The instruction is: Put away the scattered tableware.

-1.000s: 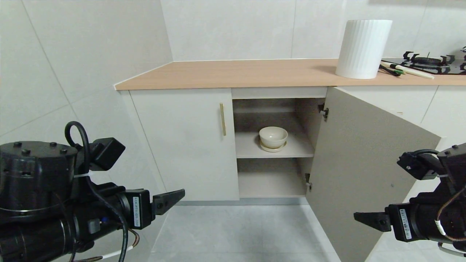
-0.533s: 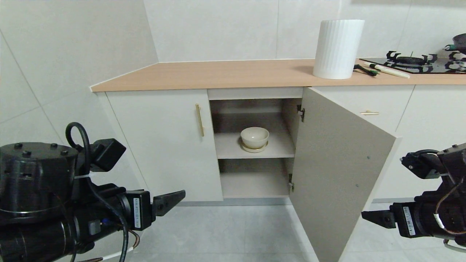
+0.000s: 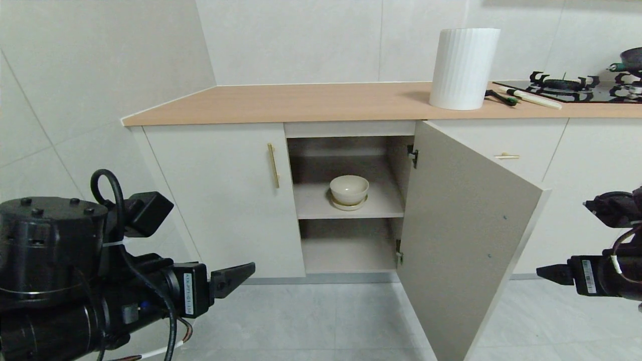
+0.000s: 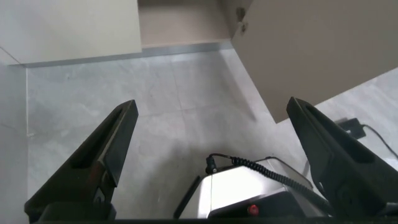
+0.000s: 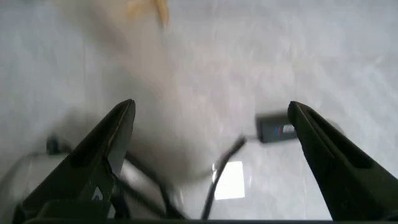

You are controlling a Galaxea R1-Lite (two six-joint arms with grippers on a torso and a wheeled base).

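A cream bowl (image 3: pixel 349 188) sits on a small plate (image 3: pixel 348 204) on the upper shelf of the open cabinet (image 3: pixel 346 200). The cabinet door (image 3: pixel 461 235) stands swung out to the right. My left gripper (image 3: pixel 233 278) hangs low at the left over the floor, open and empty; in the left wrist view its fingers (image 4: pixel 99 162) spread wide over the tiles. My right gripper (image 3: pixel 554 274) is low at the right, beyond the door's edge, open and empty, and its fingers (image 5: pixel 106 155) spread over the floor.
A wooden countertop (image 3: pixel 311 103) carries a ribbed white cylinder (image 3: pixel 464 67), a few utensils (image 3: pixel 526 96) and a gas hob (image 3: pixel 577 85). The left cabinet door (image 3: pixel 225 200) is closed. Grey floor tiles (image 3: pixel 311 321) lie in front, and a cable runs across them (image 4: pixel 261 168).
The head camera has swung right, so the cabinet sits further left in the picture. My right gripper has drawn back toward the right edge, away from the open door. The left arm has kept still.
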